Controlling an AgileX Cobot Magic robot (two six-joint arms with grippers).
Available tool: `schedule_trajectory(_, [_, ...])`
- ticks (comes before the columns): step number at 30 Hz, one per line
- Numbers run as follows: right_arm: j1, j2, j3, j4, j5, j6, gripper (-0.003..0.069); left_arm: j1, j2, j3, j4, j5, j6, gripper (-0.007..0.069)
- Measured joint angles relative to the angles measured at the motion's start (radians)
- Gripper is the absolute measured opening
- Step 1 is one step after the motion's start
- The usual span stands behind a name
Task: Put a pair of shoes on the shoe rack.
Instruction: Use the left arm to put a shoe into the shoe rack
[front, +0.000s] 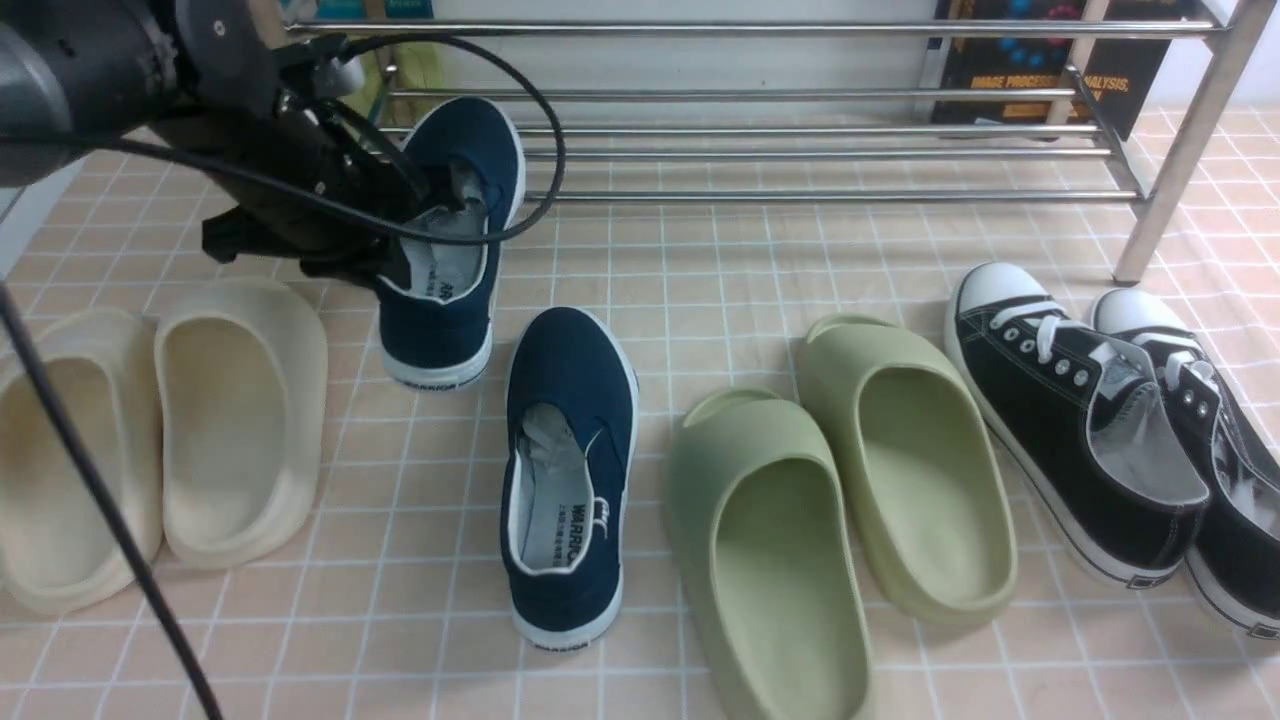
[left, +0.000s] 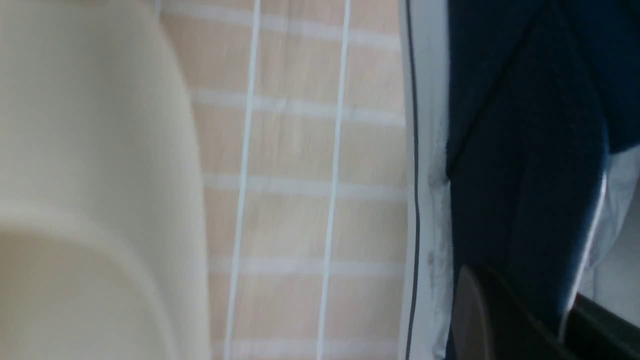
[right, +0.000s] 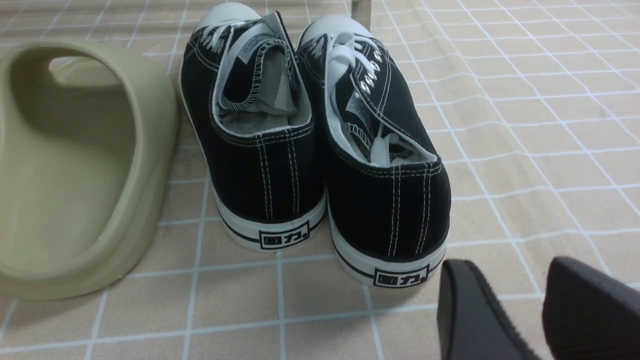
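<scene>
Pinkish tiled floor (front: 720, 260) before the shoe rack (front: 800, 95), left gripper (front: 420, 215) clamped on navy shoe (front: 470, 150), toe near rack's lower bars, other navy shoe (front: 570, 400) farther from rack, bare tiles between, right gripper (right: 505, 270) spread, empty.

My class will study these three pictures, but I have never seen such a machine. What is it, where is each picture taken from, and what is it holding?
It is a robot with two arms, each ending in a two-fingered gripper. The wide picture looks forward from between the arms; the other two come from cameras on the wrists. On the checked floor lie cream slippers, green slippers, black sneakers and one navy shoe, before a steel shoe rack. The left gripper is clamped on the other navy shoe, toe towards the rack. The right gripper, open, hovers by the black sneakers' heels.
</scene>
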Motion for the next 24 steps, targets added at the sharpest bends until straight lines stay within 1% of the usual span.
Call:
schedule_trajectory(5, [0.0, 0.0, 0.0, 0.0, 0.0, 0.0, 0.024, 0.0, 0.145, -0.198, -0.004, 0.0, 0.004, 0.004])
schedule_trajectory(7, [0.0, 0.0, 0.0, 0.0, 0.0, 0.0, 0.024, 0.0, 0.238, -0.326, -0.001, -0.005, 0.006, 0.0041])
schedule_trajectory(8, [0.0, 0.0, 0.0, 0.0, 0.0, 0.0, 0.024, 0.0, 0.251, -0.336, -0.001, -0.007, 0.006, 0.0041])
schedule_trajectory(9, [0.0, 0.0, 0.0, 0.0, 0.0, 0.0, 0.024, 0.0, 0.307, -0.41, 0.003, -0.012, 0.0, 0.0044])
schedule_trajectory(12, [0.0, 0.0, 0.0, 0.0, 0.0, 0.0, 0.024, 0.0, 0.401, -0.539, 0.028, -0.017, -0.024, 0.0054])
schedule_trajectory(16, [0.0, 0.0, 0.0, 0.0, 0.0, 0.0, 0.024, 0.001, 0.467, -0.637, 0.067, -0.015, -0.053, 0.0074])
schedule_trajectory(19, [0.0, 0.0, 0.0, 0.0, 0.0, 0.0, 0.024, 0.0, 0.487, -0.678, 0.089, -0.025, -0.075, 0.012])
schedule_trajectory(22, [0.0, 0.0, 0.0, 0.0, 0.0, 0.0, 0.024, 0.0, 0.485, -0.683, 0.093, -0.003, -0.084, 0.0196])
schedule_trajectory(24, [0.0, 0.0, 0.0, 0.0, 0.0, 0.0, 0.024, 0.0, 0.471, -0.683, 0.094, 0.042, -0.084, 0.0246])
